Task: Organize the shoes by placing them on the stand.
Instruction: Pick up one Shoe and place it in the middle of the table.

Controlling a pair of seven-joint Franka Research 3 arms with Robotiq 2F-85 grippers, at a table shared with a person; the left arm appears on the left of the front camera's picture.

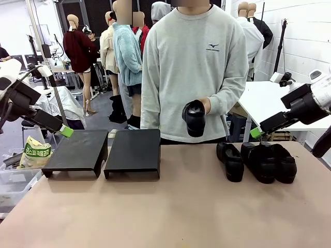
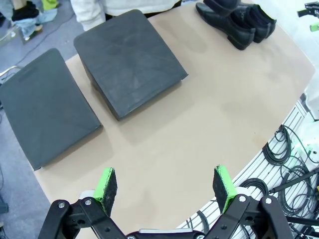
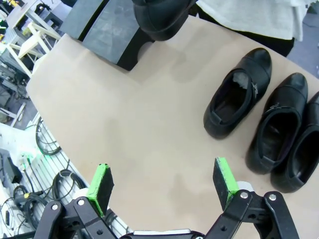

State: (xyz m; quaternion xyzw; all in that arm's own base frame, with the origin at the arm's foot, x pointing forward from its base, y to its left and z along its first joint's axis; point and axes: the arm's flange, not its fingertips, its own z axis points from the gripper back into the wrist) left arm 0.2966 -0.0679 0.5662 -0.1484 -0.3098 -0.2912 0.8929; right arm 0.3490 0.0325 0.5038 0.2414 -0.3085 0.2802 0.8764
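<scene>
- The left fingers point(image 2: 105, 185) stand wide apart and hold nothing. They hang over the near edge of the surface point(image 2: 209, 124), with the two black stands point(image 2: 127, 59) toward 11 o'clock.
- The right fingers point(image 3: 102, 186) are equally wide and empty. Three shoes point(image 3: 238, 94) lie side by side on the surface toward 2 o'clock.
- A fourth shoe point(image 1: 195, 118) is up in the air at 12 o'clock in the front view, held in the person's hand point(image 1: 207, 106) between the stands and the other shoes.
- The task looks barely begun: both stands are bare, so all four shoes are left to place.
- The hand is mostly hidden behind its shoe.
- In the right wrist view that shoe is cut off at the top edge, and the outermost shoe at the right edge.
- From the front, the two right-hand shoes merge into one dark mass.
</scene>
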